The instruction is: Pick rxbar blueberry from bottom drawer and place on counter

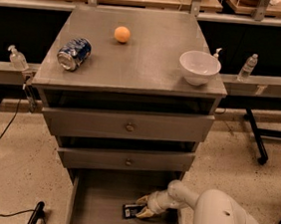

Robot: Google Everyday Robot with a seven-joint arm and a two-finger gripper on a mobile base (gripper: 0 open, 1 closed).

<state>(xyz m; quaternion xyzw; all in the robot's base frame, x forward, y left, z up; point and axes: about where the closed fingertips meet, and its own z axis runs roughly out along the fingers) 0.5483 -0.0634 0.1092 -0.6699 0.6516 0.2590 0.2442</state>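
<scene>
Grey cabinet (pixel 129 127), lower centre: bottom drawer (pixel 96 199) pulled out.
Your gripper (pixel 145 208) sits at the rxbar blueberry (pixel 131 211) on its floor; whether it grasps, you cannot tell.

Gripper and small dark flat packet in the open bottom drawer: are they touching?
Yes. The camera view shows the gripper overlapping the dark packet inside the grey metal drawer; the two are touching.

Arm (pixel 184 194) reaches down low, tool (pixel 144 207) fingers parted.
</scene>
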